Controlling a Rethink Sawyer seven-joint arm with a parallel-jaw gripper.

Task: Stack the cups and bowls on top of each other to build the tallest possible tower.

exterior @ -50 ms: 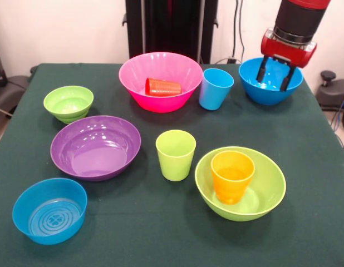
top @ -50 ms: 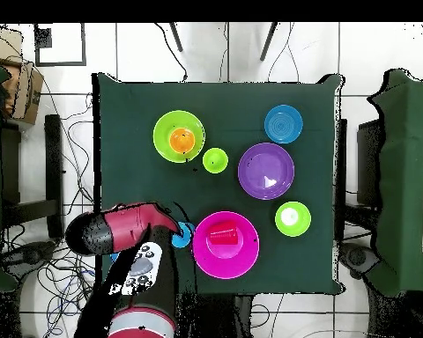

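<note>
My gripper (exterior @ -50 ms: 275,74) is open and hangs over the large blue bowl (exterior @ -50 ms: 268,97) at the back right, its fingers dipping toward the bowl's opening with nothing between them. A light blue cup (exterior @ -50 ms: 215,89) stands upright beside that bowl. The red cup (exterior @ -50 ms: 163,87) lies on its side inside the big pink bowl (exterior @ -50 ms: 156,103). An orange cup (exterior @ -50 ms: 232,177) stands upright in the large lime green bowl (exterior @ -50 ms: 270,186), and a lime green cup (exterior @ -50 ms: 175,154) stands just left of it. In the overhead view the arm (top @ -50 ms: 118,231) hides the gripper and most of the blue bowl.
A purple bowl (exterior @ -50 ms: 96,147) sits left of centre, with a small lime green bowl (exterior @ -50 ms: 68,103) behind it. A small blue bowl (exterior @ -50 ms: 49,210) with a ringed base sits near the front left corner. A dark green cloth (exterior @ -50 ms: 305,144) covers the table.
</note>
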